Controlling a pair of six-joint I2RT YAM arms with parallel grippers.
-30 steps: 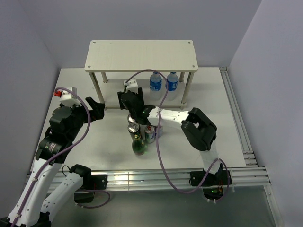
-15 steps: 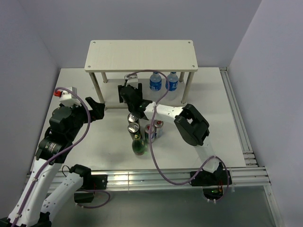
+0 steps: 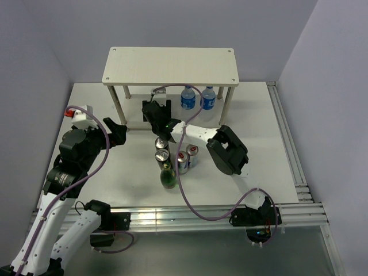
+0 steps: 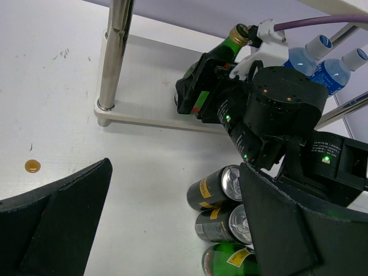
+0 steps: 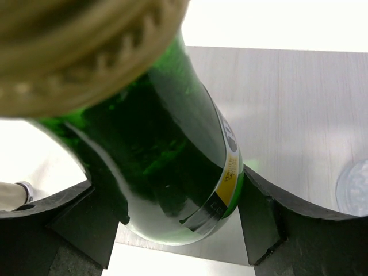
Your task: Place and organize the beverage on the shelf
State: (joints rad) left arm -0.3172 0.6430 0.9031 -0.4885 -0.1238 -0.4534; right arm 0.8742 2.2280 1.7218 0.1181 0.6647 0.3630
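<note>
Jaws of the right gripper point(image 5: 172, 221) clamp a small green glass bottle point(image 5: 172, 144), now advanced over the pale wooden two-tier shelf point(image 3: 172, 66)'s lower board, nearly ready for release; left gripper point(image 4: 175, 213) gapes.

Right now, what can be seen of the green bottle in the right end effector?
The green bottle is dark translucent glass with a ribbed gold cap and a yellow-banded label low on its body. The right end effector clamps its body from both sides. It is tilted, base over the shelf's lower board; whether it rests there is unclear.
</note>
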